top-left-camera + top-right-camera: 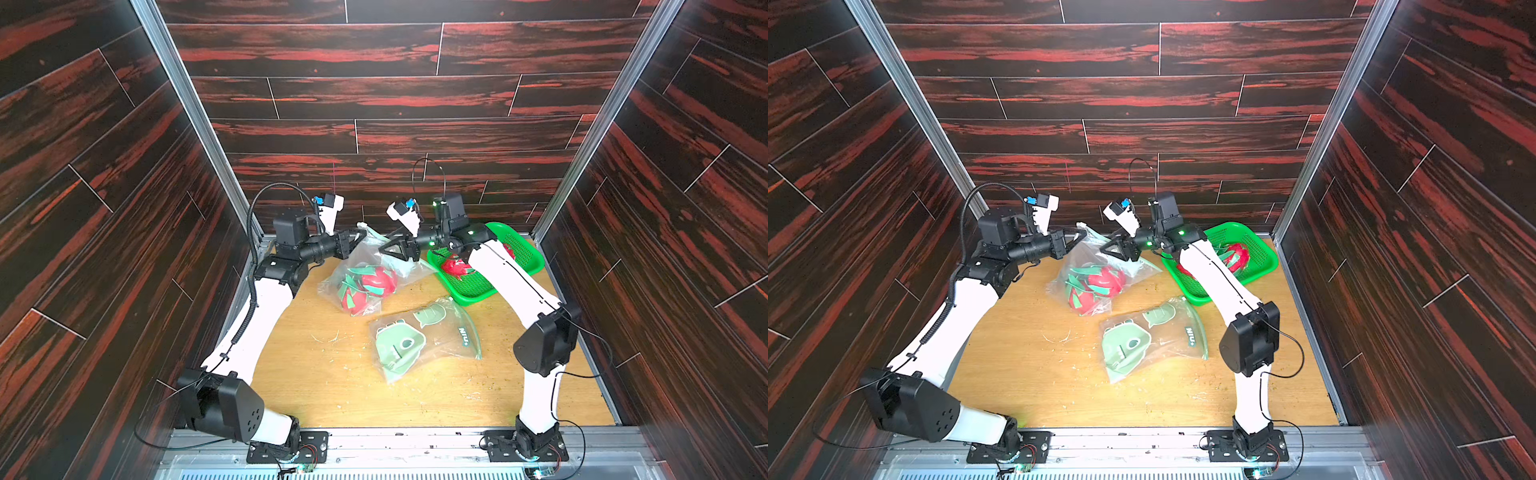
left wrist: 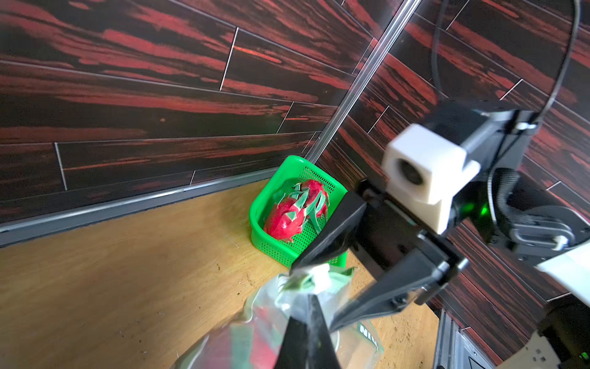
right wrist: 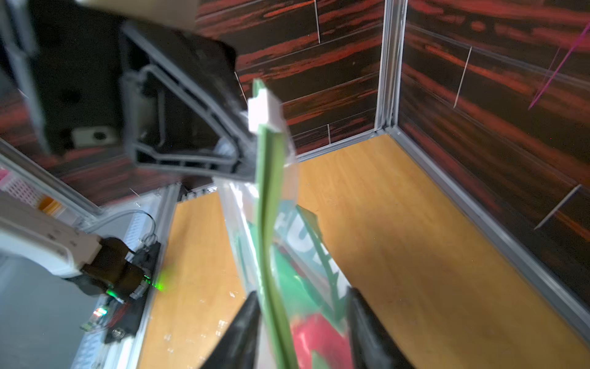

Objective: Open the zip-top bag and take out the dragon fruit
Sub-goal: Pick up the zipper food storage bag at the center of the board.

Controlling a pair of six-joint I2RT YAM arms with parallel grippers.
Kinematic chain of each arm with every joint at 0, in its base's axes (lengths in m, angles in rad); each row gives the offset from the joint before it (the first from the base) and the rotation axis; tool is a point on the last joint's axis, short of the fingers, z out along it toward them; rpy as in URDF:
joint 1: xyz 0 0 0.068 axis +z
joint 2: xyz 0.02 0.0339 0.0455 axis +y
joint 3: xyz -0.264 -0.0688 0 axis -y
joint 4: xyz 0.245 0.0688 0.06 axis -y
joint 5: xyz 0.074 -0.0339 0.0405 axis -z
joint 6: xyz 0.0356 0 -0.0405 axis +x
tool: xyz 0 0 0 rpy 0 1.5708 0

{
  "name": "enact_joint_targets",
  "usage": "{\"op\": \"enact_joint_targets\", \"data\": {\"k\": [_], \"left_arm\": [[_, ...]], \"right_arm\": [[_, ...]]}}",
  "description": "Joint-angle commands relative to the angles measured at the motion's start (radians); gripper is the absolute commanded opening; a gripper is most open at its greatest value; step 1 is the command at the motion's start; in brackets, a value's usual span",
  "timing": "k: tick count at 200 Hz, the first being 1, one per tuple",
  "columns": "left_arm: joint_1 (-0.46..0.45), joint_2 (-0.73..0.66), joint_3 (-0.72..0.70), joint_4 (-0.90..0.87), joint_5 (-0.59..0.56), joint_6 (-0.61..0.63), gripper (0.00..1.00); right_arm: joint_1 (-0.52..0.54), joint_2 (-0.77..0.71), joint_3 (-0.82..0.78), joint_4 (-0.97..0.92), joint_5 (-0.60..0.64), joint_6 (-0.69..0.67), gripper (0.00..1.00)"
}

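White arms (image 1: 272, 307) at six o'clock: left gripper (image 1: 360, 235) clamps the limp, slick clear zip-top bag (image 1: 357, 257) at twelve, red-pink dragon fruit (image 1: 374, 284) sagging inside; right gripper (image 3: 301, 292) straddles its stiffer green zip strip (image 3: 269, 191), jaws apart, likeliest hold

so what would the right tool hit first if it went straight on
Probably the green zip strip of the zip-top bag, lying between the fingers of the right tool; further on, the left tool.

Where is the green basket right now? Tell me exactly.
In a top view the green basket sits at the far right corner of the table, partly behind the right arm, just right of the held zip-top bag.
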Motion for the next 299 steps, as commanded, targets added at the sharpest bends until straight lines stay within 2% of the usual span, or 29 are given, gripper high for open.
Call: {"op": "enact_joint_targets", "data": {"k": [1,14,29,44,57,80,92,113,125,150,161,171,190,222,245,263,299], "left_arm": [[-0.003,-0.087,-0.003,0.123,0.028,-0.008,0.00],[-0.003,-0.101,-0.016,0.119,0.022,-0.006,0.00],[-0.003,-0.119,-0.026,0.090,0.006,0.016,0.02],[-0.003,-0.138,-0.036,0.058,-0.010,0.041,0.07],[-0.004,-0.157,-0.049,0.045,-0.030,0.054,0.17],[-0.003,-0.187,-0.098,0.078,-0.063,0.039,0.24],[-0.003,-0.200,-0.111,0.055,-0.068,0.057,0.30],[-0.003,-0.235,-0.148,0.028,-0.098,0.096,0.33],[-0.003,-0.254,-0.165,0.000,-0.104,0.129,0.38],[-0.003,-0.290,-0.210,-0.059,-0.044,0.269,0.47],[-0.003,-0.312,-0.248,-0.050,-0.069,0.300,0.52],[-0.003,-0.329,-0.283,-0.036,-0.102,0.317,0.63],[-0.003,-0.345,-0.325,-0.031,-0.089,0.374,0.71],[-0.003,-0.339,-0.375,-0.020,-0.141,0.453,0.74],[-0.003,-0.315,-0.414,0.002,-0.077,0.592,0.76],[-0.002,-0.300,-0.422,0.069,-0.069,0.557,0.78],[-0.001,-0.211,-0.323,-0.005,0.045,0.591,0.75]], "right_arm": [[0.009,0.022,0.046,-0.040,-0.003,-0.014,0.16],[0.009,0.026,0.064,-0.047,0.011,-0.011,0.06],[0.009,0.026,0.085,-0.054,0.022,-0.010,0.00],[0.009,0.022,0.107,-0.063,0.024,-0.011,0.00],[0.009,0.014,0.112,-0.062,0.020,-0.013,0.00],[0.009,-0.004,0.112,-0.055,0.001,-0.016,0.00],[0.009,-0.010,0.112,-0.058,-0.007,-0.026,0.00],[0.009,-0.017,0.111,-0.071,-0.004,-0.049,0.00],[0.009,-0.015,0.113,-0.090,0.005,-0.066,0.00],[0.009,-0.009,0.133,-0.148,-0.001,-0.114,0.00],[0.009,-0.010,0.134,-0.176,-0.013,-0.147,0.00],[0.010,-0.012,0.130,-0.205,-0.024,-0.185,0.00],[0.010,-0.012,0.129,-0.247,-0.024,-0.237,0.00],[0.011,-0.016,0.120,-0.283,-0.040,-0.286,0.00],[0.014,-0.024,0.105,-0.285,-0.040,-0.312,0.00],[0.017,-0.031,0.093,-0.283,-0.036,-0.336,0.00],[0.024,-0.045,0.056,-0.275,-0.025,-0.419,0.00]]}}
